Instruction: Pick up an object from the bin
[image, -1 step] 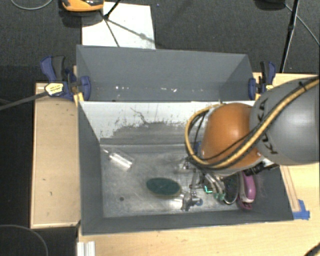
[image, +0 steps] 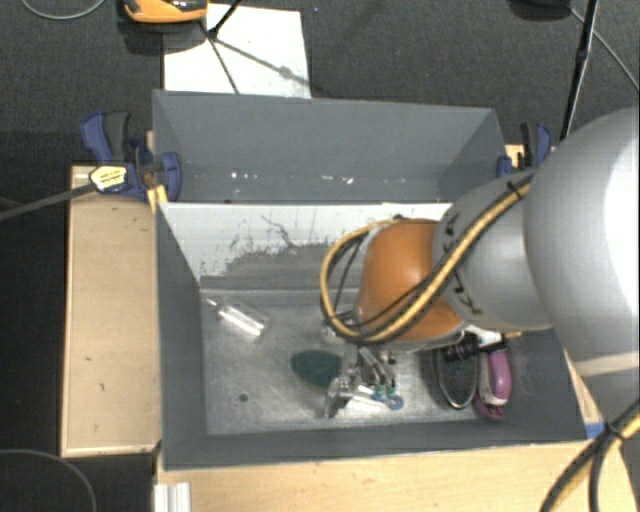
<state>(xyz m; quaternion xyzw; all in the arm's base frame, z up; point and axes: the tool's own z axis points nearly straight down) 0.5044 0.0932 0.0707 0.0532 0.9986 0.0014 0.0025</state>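
My gripper (image: 362, 382) hangs low over the front middle of the bin floor, under the orange wrist cover. Just left of it, touching or nearly touching, lies a dark green flat rounded thing (image: 314, 367). A small light blue piece (image: 392, 402) sits at the gripper's lower right edge; whether it is held I cannot tell. To the right lie a black oval thing (image: 457, 378) and a purple oblong thing (image: 496, 379) side by side.
A small clear plastic piece (image: 241, 319) lies toward the back left of the bin floor. The arm and its cables cover the bin's right half. Bare floor shows at the front left.
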